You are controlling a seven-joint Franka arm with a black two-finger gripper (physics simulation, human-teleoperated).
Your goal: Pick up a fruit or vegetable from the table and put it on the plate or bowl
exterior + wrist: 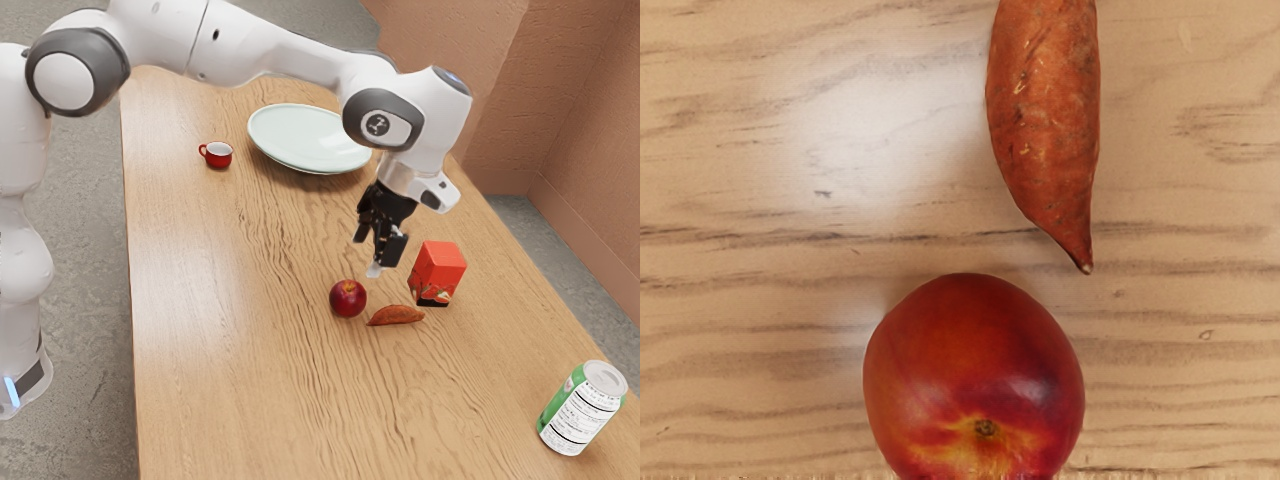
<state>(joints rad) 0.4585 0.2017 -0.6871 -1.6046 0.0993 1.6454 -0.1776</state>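
Hovering with a grip state I cannot tell from the side, the gripper (385,252) has the red apple (975,380) just beneath it, probably firm, smooth, light and roll-prone, best pinched across its widest middle.

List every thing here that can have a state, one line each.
gripper: jaws open, empty, hovering over the table
red fruit: resting on the table, not gripped
sweet potato: lying flat, close to the fruit, not touching it
plate: empty
red cup: upright
red carton: standing, closed
can: upright or tipped, cannot tell
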